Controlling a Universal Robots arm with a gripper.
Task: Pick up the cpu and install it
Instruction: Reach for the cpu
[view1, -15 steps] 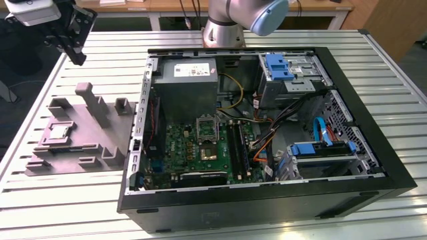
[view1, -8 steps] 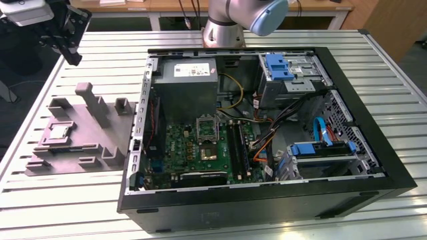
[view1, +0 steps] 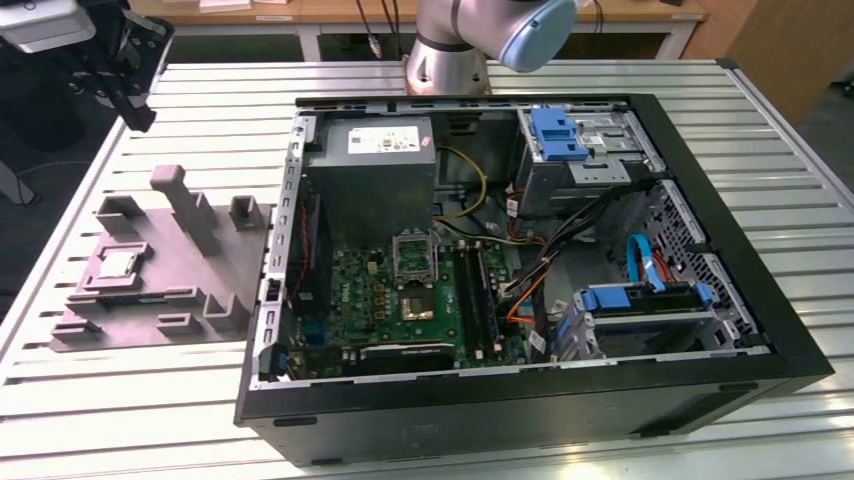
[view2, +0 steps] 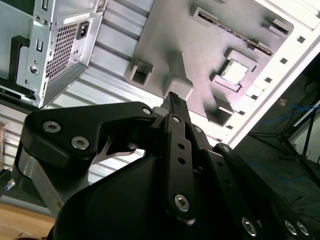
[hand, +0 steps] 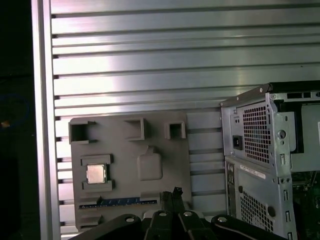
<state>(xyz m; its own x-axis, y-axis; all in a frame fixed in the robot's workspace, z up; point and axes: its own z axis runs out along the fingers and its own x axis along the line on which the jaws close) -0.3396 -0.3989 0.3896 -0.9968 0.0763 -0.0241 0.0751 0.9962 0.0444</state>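
**Q:** Entry one, cpu: where is it kept, and why there?

**A:** The cpu (view1: 118, 263) is seated flat, metal top up, in a square recess of the grey fixture (view1: 200, 275). The fixture is laid on the desk (view1: 160, 400) beside the case (view1: 534, 410). The recess is judged to keep the chip squared at a known spot for pick-up.

**Q:** Entry two, end effector?

**A:** The end effector (view1: 136, 115) is carried high over the desk, well apart from the fixture. In the first wrist view the end effector (hand: 172, 194) is seen with its fingers brought together and nothing gripped, and the cpu (hand: 96, 173) is kept in sight.

**Q:** Entry three, socket?

**A:** The socket (view1: 416, 300) is found on the green board inside the case. It appears uncovered and unfilled, presumably left so that the chip can be received.
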